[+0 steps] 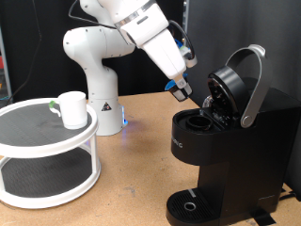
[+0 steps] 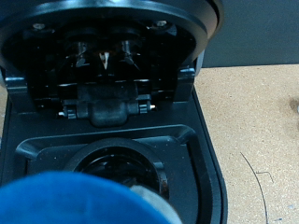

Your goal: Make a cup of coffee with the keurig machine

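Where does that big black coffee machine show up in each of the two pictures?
Exterior view: the keurig machine stands at the picture's right on the wooden table, its lid raised, with the gripper just beside the open top.
Wrist view: it fills most of the picture, seen from close above.
Shared landmark: the round pod chamber under the raised lid.

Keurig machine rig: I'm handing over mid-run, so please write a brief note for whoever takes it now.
Gripper: poised over the open brew head; a blue-topped thing fills the wrist view's foreground.
Keurig machine: lid handle raised, pod chamber exposed.
Cup: on the top tier of the white round shelf, at the exterior view's left, away from the machine.
Done: lid opened.
Left: lid not closed, no cup on the drip tray.
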